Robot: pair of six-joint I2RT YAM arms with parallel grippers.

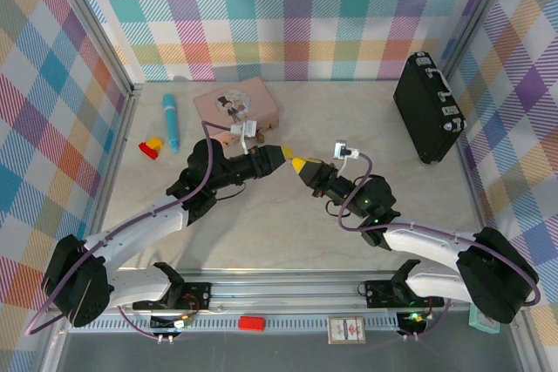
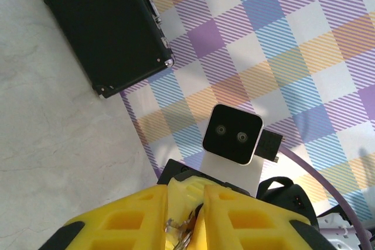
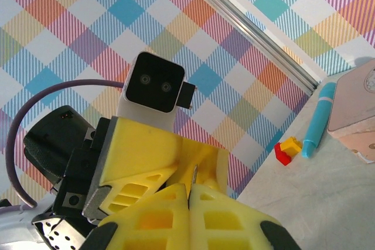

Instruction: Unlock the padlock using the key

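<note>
1. The padlock is pinched between the yellow fingers of the left gripper, which are closed narrowly on it. Only a bit of silver wire shows.
2. The key stands up as a thin grey blade from the right gripper, whose fingers are pressed together on it.
3. The two grippers meet tip to tip above the table, with the key's tip at the gap between the left fingers.
4. Behind them lies a pink box. A blue pen and red and yellow blocks lie to its left. A black case sits far right.

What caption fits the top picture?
Tip to tip: the left claw and right claw, in front of the pink box.
</note>
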